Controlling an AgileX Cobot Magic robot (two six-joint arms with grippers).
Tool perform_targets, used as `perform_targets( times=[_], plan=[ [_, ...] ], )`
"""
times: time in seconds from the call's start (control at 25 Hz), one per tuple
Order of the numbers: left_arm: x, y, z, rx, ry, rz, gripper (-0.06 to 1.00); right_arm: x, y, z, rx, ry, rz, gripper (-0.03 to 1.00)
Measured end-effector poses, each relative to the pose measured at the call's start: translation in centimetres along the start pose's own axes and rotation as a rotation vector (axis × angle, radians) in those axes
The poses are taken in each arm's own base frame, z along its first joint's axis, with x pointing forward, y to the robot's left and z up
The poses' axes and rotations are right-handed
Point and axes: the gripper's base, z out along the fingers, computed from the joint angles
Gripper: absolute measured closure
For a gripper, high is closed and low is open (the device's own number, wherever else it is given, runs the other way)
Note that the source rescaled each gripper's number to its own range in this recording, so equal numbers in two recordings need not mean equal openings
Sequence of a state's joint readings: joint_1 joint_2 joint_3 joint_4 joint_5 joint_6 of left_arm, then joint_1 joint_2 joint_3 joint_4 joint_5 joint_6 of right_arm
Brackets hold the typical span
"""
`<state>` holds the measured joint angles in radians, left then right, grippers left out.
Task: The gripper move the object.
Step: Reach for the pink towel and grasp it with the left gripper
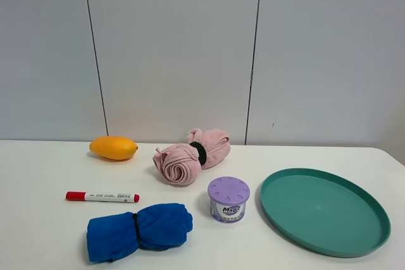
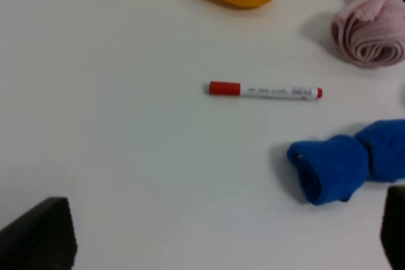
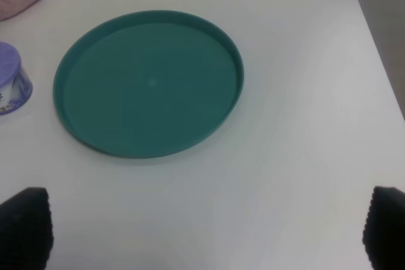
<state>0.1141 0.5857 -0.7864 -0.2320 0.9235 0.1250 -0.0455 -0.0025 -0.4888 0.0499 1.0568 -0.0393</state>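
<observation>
Left claw (image 2: 215, 232), right claw (image 3: 205, 226) wide apart, empty, mostly out of view.

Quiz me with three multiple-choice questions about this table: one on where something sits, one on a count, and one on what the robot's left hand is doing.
1. Where does the purple can stand?
A) inside the green tray
B) on the table, beside that tray
C) on top of a towel

2. How many rolled towels lie on the table?
A) one
B) two
C) three

3. How is the left hand?
A) shut on the can
B) shut on a towel
C) open, holding nothing

Answers:
1. B: the can sits on the bare tabletop just left of the tray in the high view, and the tray has nothing in it.
2. B: there is a pink towel and a blue towel, each cinched by a black band.
3. C: its two fingertips stand far apart with only table between them.
</observation>
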Motion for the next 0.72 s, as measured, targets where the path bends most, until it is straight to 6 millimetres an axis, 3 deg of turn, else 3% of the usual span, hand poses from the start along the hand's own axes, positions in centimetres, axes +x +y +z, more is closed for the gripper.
perform_targets(
  times=[0.28,0.48,0.72],
  plan=[
    [-6.1,-0.2,5.8,0.043,0.065,0.047,-0.01,0.0,0.0,0.0,0.000,0.000,0.000,-0.03],
    [-8.9,-3.6,11.6,0.155,0.096,0.132,-0.01,0.0,0.0,0.0,0.000,0.000,0.000,-0.03],
    [-10.1,-9.0,17.5,0.266,0.166,0.236,-0.01,0.0,0.0,0.0,0.000,0.000,0.000,-0.03]
  ],
)
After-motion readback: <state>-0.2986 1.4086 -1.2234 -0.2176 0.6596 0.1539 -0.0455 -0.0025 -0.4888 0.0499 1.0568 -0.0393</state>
